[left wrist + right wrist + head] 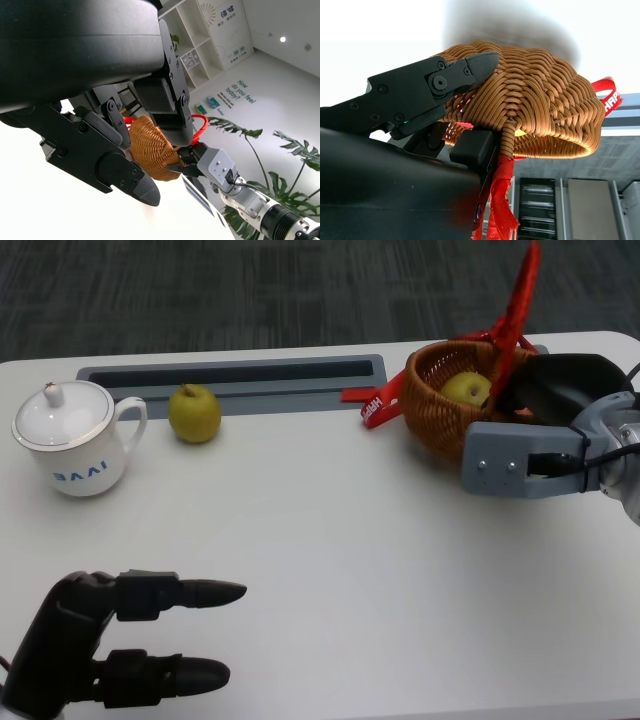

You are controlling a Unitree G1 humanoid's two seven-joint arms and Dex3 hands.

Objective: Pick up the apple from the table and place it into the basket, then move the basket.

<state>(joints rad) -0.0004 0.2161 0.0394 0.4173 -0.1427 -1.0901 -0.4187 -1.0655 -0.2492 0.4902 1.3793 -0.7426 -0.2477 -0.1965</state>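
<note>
Head view takes in the wide white table [330, 570] first, with a long dark grey recessed tray [235, 375] set along its far edge. Toward the far right stands the round woven wicker basket [450, 405], its handle wrapped in red ribbon [515, 300] rising upright and a red printed strap [375, 405] trailing onto the table at its left. A yellow-green apple [467, 388] lies inside the basket. The right hand [560, 390] grips the basket at its right rim, fingers hooked over the edge; the right wrist view confirms this, with one black finger [425, 87] pressed against the outer weave [540, 100] and another part of the hand tucked at the rim beside the ribbon [500, 200].

At the near left, the left hand [110, 645] hovers over bare tabletop, fingers stretched out and apart, holding nothing, well apart from everything else.

On the far left sits a white lidded porcelain mug [72, 438] with blue lettering. Just beside it to the right, touching nothing, a second yellow-green apple [194, 413] rests in front of the tray. Nothing lies between this fruit and the left hand.
</note>
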